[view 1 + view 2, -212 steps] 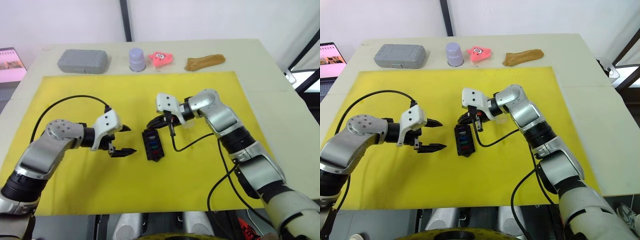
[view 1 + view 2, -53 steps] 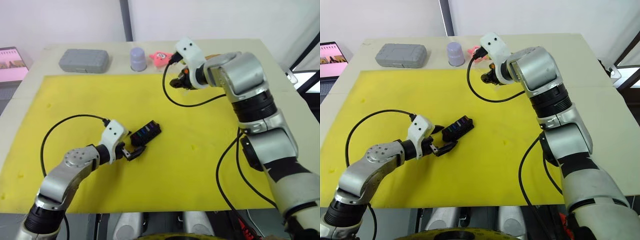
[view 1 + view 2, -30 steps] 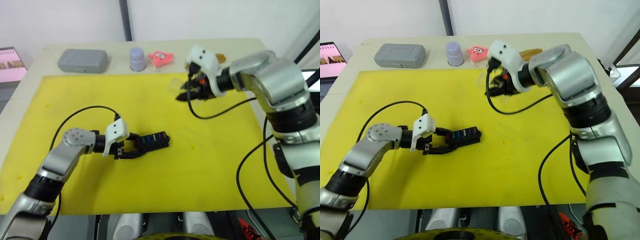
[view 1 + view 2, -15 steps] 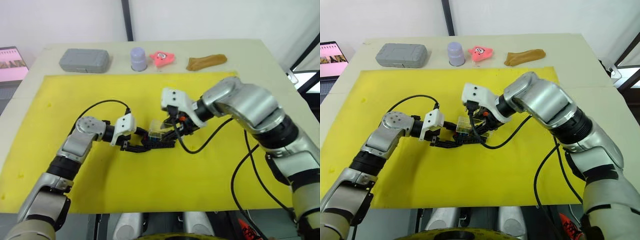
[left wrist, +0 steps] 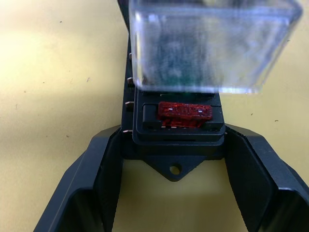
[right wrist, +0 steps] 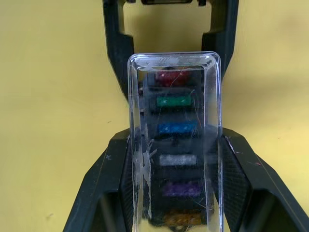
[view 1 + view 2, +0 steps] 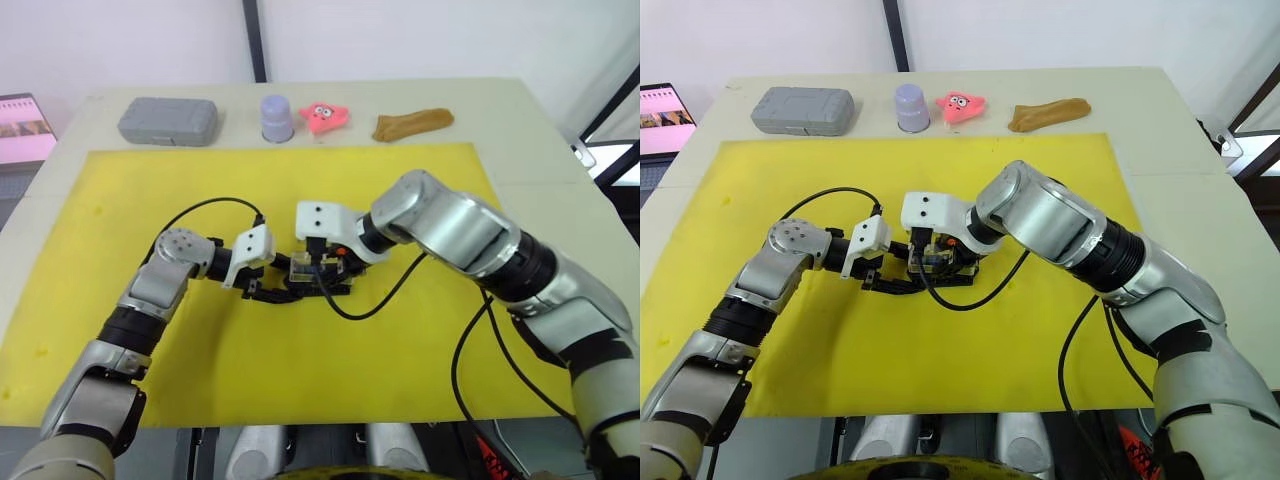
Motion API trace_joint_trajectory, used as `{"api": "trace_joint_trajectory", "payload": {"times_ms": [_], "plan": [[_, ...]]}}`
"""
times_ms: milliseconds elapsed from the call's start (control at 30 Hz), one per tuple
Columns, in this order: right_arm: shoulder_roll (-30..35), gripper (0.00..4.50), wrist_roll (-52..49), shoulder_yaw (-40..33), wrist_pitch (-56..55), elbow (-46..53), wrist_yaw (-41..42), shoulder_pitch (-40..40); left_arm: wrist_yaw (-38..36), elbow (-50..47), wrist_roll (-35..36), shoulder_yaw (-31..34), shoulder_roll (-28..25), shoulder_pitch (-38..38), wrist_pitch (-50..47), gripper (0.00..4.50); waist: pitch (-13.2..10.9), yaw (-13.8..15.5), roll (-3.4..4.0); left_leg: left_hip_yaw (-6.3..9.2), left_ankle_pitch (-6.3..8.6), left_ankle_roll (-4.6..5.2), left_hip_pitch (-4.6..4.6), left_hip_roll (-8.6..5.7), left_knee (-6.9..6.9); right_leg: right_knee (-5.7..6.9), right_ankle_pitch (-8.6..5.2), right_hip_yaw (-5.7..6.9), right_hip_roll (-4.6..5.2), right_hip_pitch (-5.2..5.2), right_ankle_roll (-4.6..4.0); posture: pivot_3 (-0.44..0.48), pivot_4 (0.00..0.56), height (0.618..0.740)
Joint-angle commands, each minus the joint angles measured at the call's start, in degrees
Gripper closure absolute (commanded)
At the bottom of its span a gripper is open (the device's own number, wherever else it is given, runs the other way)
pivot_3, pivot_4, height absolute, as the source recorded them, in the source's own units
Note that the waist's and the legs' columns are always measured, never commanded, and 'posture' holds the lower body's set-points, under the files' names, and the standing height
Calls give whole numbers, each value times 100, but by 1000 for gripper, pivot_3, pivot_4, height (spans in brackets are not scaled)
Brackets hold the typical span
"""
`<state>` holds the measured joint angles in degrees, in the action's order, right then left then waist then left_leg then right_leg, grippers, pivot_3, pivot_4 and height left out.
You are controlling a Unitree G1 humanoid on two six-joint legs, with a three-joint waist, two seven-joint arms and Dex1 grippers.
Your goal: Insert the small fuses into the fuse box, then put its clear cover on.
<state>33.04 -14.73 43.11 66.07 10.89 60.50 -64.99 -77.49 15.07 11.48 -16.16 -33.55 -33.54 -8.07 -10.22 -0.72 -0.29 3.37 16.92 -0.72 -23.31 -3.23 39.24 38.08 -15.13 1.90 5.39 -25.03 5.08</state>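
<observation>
Fuse box (image 7: pixel 318 287) lies lengthwise between grippers; left gripper (image 5: pixel 175 159) clamps its end, right gripper (image 6: pixel 175 159) grips the clear cover (image 6: pixel 175 140) over it.

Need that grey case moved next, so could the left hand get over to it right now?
Probably not freely: the left hand is clamped on the fuse box, steadying it under the clear cover. The path to the grey case looks open otherwise.

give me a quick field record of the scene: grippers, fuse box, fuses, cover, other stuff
left gripper: shut on the fuse box, gripping one end
right gripper: shut on the clear cover, holding it over the box
fuses: seated in a row, red nearest the left gripper
cover state: not fully seated
back of table: grey case, purple cup
</observation>
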Motion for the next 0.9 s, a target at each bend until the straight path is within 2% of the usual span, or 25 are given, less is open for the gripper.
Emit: {"api": "trace_joint_trajectory", "payload": {"times_ms": [33, 433, 500, 533, 567, 900], "plan": [[-40, 2809, 111, 44, -8, 38, -19, -132, -16, -126, -69, -6, -9, -39, -33, 1952, 0, 1, 0, 0, 0, 0, 0, 0, 0, 0, 0, 0, -1, 0, 0, 0, 150, 731], [-81, 2809, 273, 210, -100, 88, 62, -92, 20, -169, -103, 4, 10, -9, -104, 1952, 0, -2, 0, 0, 0, 0, 0, 0, 0, 0, 0, 0, -3, 0, 0, 0, 150, 731], [-105, 1654, 295, 218, -134, 71, 81, -103, 28, -176, -106, 9, 18, 0, -117, 1952, 0, -1, 0, 0, 0, 0, 0, 0, 0, 0, 0, 0, -3, 0, 0, 0, 150, 731], [-113, 1418, 288, 206, -139, 80, 94, -107, 32, -195, -104, 10, 20, 8, -131, 1952, 0, -1, 0, 0, 0, 0, 0, 0, 0, 1, 0, 0, -3, 0, 0, 0, 150, 731], [-119, 969, 284, 195, -139, 86, 104, -115, 35, -208, -103, 10, 20, 15, -140, 1952, 0, -1, 0, 0, 0, 0, 1, 0, 0, 1, 0, 0, -3, 0, 0, 0, 150, 731], [-82, 969, 331, -52, -339, -53, 165, -303, 67, -299, -100, 12, 18, 90, -210, 1952, 0, 1, 0, 0, 0, 0, 0, 0, 0, 1, 0, 0, -3, 0, 0, 0, 150, 731]]}}
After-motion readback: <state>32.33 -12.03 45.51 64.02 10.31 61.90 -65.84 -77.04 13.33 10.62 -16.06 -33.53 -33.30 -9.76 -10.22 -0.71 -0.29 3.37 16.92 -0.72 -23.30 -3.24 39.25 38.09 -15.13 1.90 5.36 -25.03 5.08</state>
